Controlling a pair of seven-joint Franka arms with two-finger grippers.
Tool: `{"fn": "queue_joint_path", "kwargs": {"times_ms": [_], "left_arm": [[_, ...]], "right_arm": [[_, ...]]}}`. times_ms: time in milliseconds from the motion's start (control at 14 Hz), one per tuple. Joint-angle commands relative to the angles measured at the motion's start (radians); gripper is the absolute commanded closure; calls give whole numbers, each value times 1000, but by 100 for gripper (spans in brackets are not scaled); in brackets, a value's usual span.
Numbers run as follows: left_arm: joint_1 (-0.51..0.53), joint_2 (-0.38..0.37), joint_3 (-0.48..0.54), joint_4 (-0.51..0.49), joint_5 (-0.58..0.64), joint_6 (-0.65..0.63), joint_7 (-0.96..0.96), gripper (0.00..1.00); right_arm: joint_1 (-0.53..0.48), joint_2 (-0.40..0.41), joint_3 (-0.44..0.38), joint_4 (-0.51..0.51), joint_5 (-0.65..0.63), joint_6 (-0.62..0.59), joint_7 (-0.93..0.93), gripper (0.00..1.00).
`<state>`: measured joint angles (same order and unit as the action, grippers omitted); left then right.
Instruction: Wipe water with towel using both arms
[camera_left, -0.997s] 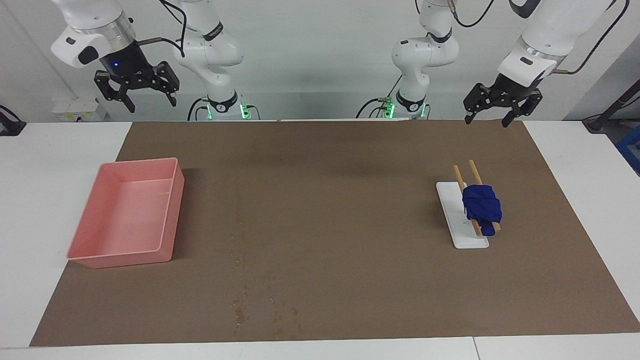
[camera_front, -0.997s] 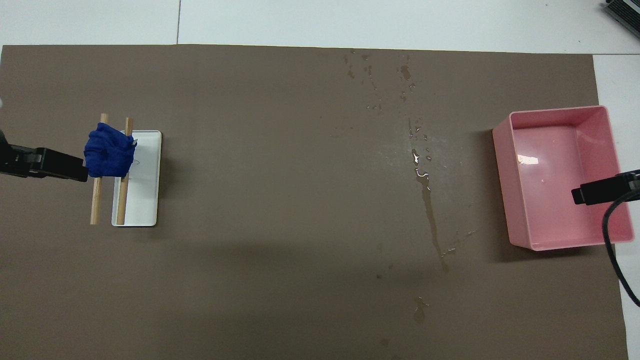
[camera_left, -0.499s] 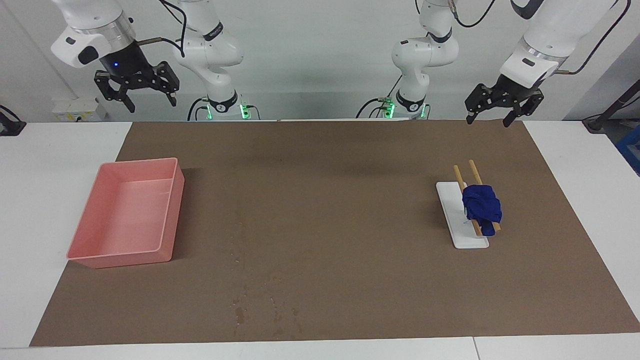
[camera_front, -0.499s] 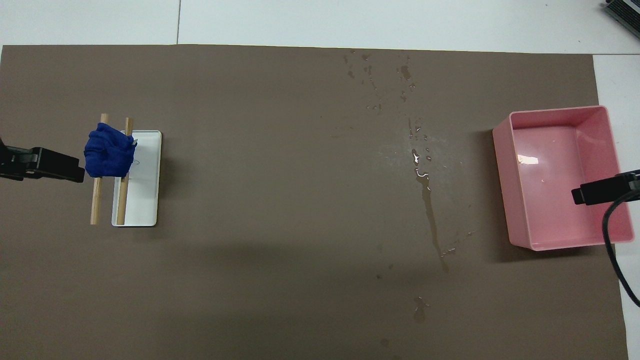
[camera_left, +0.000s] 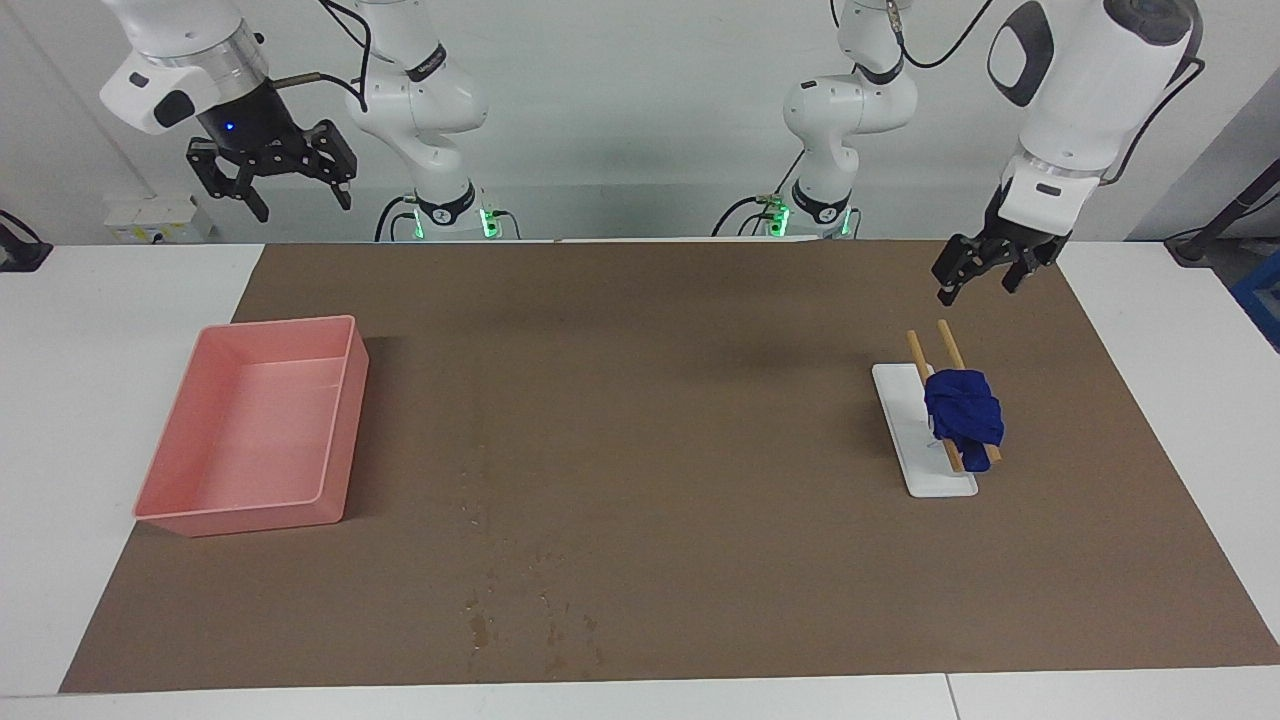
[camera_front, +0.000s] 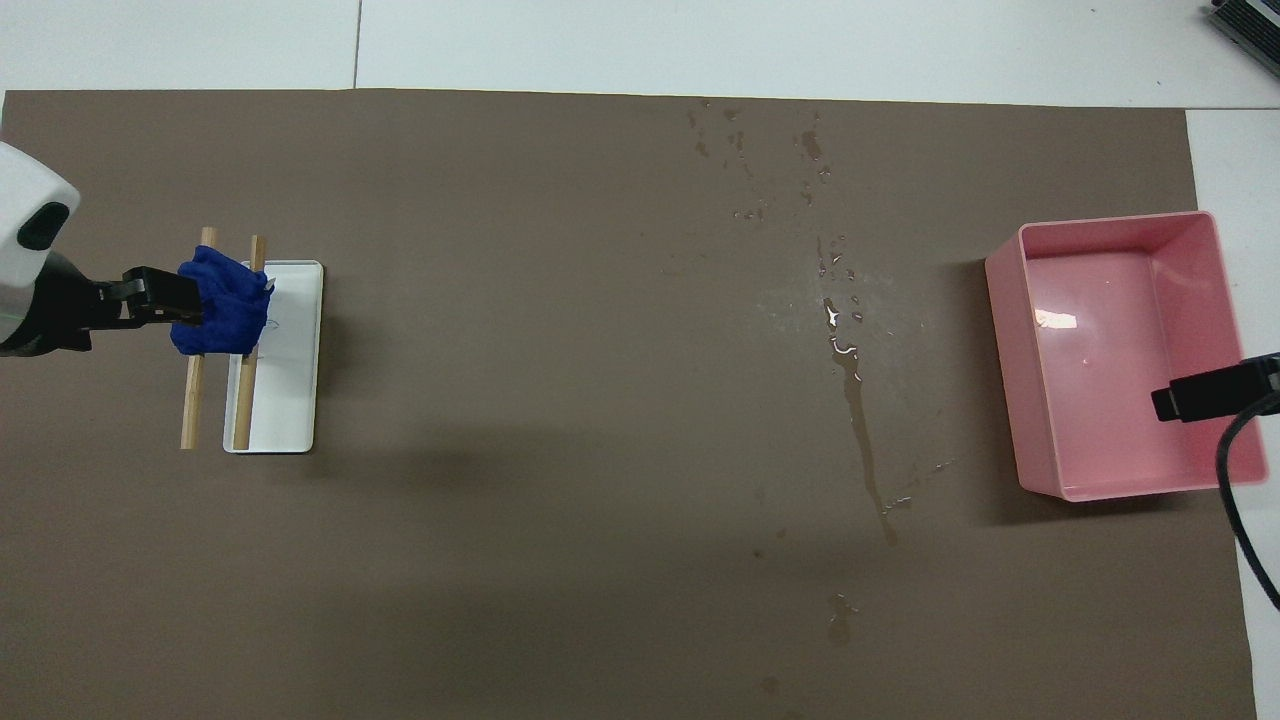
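The towel (camera_left: 964, 417) (camera_left: 951, 392) rests bunched across two sticks on the white plate (camera_left: 922, 448) at the left claw's (camera_left: 976, 277) 6 o'clock in the facing view (claw wide, empty, the nearer one), while the right claw (camera_left: 272, 181) waits wide.

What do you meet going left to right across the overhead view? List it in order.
left claw → towel on two wooden sticks → white plate → water → pink bin → right claw
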<state>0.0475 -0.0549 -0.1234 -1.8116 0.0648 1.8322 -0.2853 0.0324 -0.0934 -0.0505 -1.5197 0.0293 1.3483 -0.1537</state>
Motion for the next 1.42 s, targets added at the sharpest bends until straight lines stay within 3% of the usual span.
{"fn": "queue_joint_path", "kwargs": {"times_ms": [0, 214, 427, 641, 712, 783, 855, 926, 997, 1068, 1282, 1353], "left_arm": [[-5, 107, -2, -31, 100, 146, -86, 0], [-5, 182, -2, -58, 203, 284, -83, 0], [-43, 194, -2, -86, 219, 314, -91, 0], [-51, 188, -2, -150, 285, 361, -89, 0], [-51, 188, -2, -149, 286, 354, -86, 5], [-51, 188, -2, -144, 289, 348, -84, 15], [-51, 188, -2, -141, 291, 339, -83, 33], [-51, 188, -2, -140, 293, 323, -81, 57], [-51, 188, -4, -137, 293, 305, -80, 96], [-49, 188, -4, -124, 293, 282, -74, 100], [-49, 196, -8, -82, 273, 239, -68, 100], [-51, 214, -8, -40, 215, 201, -68, 100]], "right_arm": [[0, -52, 6, -17, -5, -18, -99, 0], [4, -77, 14, -94, -2, 76, 9, 0], [6, -103, 21, -250, 98, 220, 109, 0], [59, -71, 40, -322, 147, 307, 300, 0], [85, -56, 40, -344, 150, 328, 365, 0], [109, -36, 40, -365, 168, 360, 429, 0], [128, -10, 40, -381, 213, 395, 495, 0], [141, 19, 40, -384, 259, 426, 552, 0], [150, 36, 40, -398, 305, 466, 603, 0], [155, 55, 40, -398, 363, 486, 641, 0], [147, 112, 38, -396, 513, 534, 756, 0], [153, 121, 40, -396, 585, 546, 823, 0]]}}
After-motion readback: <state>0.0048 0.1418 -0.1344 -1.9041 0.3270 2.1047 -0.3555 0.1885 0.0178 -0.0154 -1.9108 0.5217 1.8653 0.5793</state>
